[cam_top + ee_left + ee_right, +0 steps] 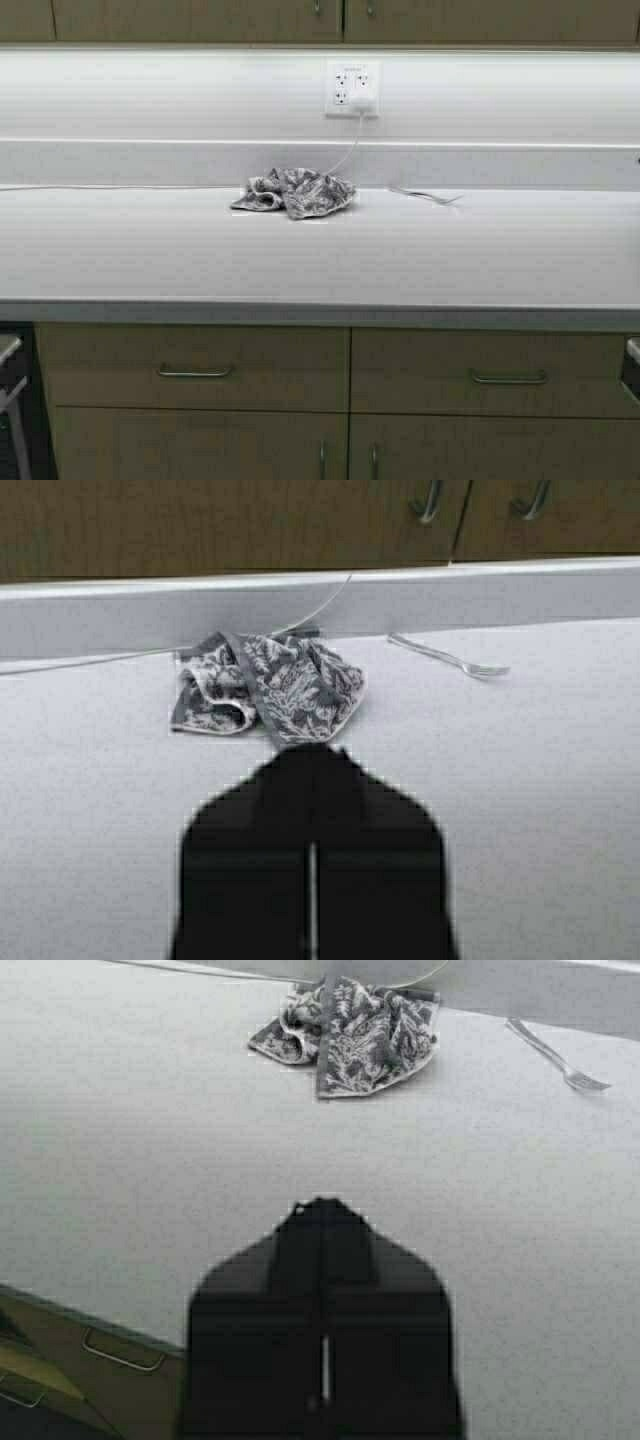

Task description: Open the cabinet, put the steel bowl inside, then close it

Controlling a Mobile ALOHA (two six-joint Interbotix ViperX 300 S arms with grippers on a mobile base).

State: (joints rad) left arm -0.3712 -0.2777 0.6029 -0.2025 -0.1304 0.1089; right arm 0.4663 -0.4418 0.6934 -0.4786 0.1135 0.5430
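Two grippers sit nearest: the left gripper (312, 780) and the right gripper (322, 1230) each show in their own wrist view with jaws pressed together to a thin seam, holding nothing, held up off the countertop (320, 260). Neither shows in the high view. Below the counter edge are base drawers (195, 368) with bar handles.

Farther back, a crumpled patterned cloth (295, 192) lies near the backsplash, a white cable (120, 187) running along the wall beside it up to a plugged outlet (352, 90). Just right of the cloth, apart from it, a fork (428, 196) lies flat, tines toward the robot's right.

Farthest, along the top edge of the high view, only the lower strip of the cabinet (200, 20) shows, both doors shut, with two slim handles close together either side of the centre seam (343, 15); those handles hang vertically, so a door would likely be taken there and swung outward on its outer hinge.

No steel bowl appears in any view, so its place, heading and axis cannot be told. Judging by the task alone, polished steel should be stiff, light and slippery; the rim is the likely hold
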